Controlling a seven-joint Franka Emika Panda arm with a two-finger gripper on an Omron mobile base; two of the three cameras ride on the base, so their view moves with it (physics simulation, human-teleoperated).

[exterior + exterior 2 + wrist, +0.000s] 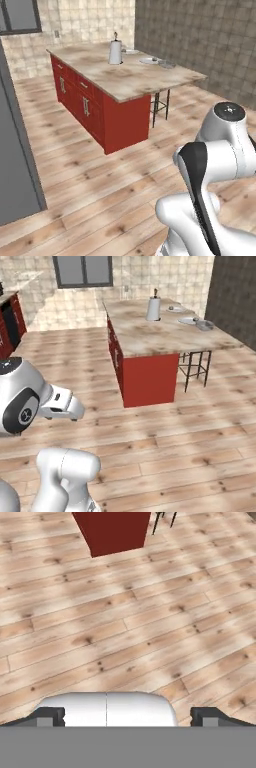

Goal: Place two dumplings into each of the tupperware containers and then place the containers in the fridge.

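You have it all left to do: your black two-finger gripper is wide open and empty, and the small grey see-through tray waits at one o'clock on the far wooden island top.

Kitchen interior. The floor is laid with pale knotted wood planks. At centre, a red-fronted island table with a mottled beige top is shown, its drawers fitted with metal handles; a dark metal stool is tucked under its right side. Beige tiled walls are seen behind, a darker grey tiled wall to the right, and a dark-framed window at the back.
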